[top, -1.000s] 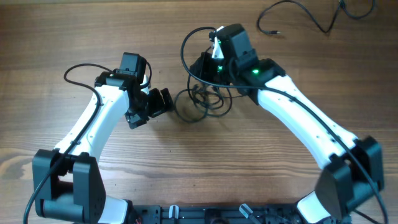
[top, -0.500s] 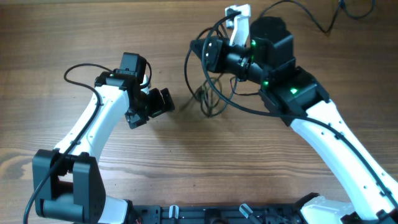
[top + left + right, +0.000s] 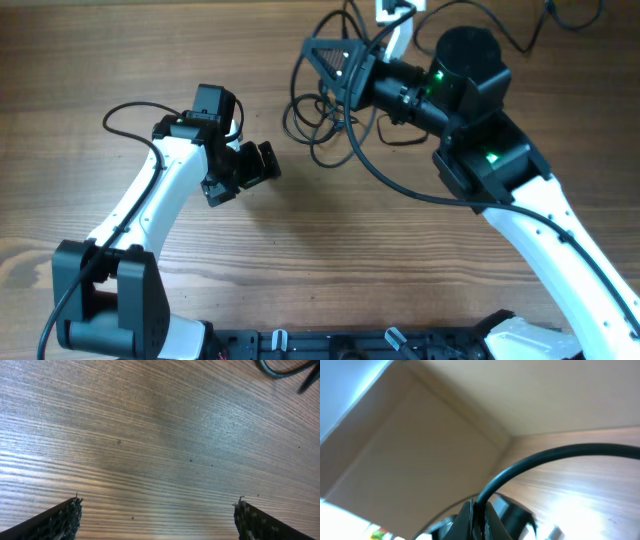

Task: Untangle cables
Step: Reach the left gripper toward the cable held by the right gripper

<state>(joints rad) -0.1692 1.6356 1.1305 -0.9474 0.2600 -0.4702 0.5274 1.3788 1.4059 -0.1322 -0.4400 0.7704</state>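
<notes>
The tangled black cables (image 3: 318,125) hang as loose loops from my right gripper (image 3: 318,62), which is raised above the table at the top centre. In the right wrist view the fingers (image 3: 479,512) are shut on one black cable (image 3: 540,460) that arcs away to the right. My left gripper (image 3: 255,165) sits low over the table to the left of the cables, apart from them. In the left wrist view its fingers (image 3: 157,515) are wide open with only bare wood between them; a bit of cable (image 3: 285,367) shows at the top right.
Another thin black cable (image 3: 520,30) lies at the table's back right. The wooden table (image 3: 330,250) lies under both arms. The right wrist view looks level towards a wall.
My right gripper has lifted and tilted up and back with the cable in it, pulling the knot off the table into hanging loops. The left arm has not moved.
</notes>
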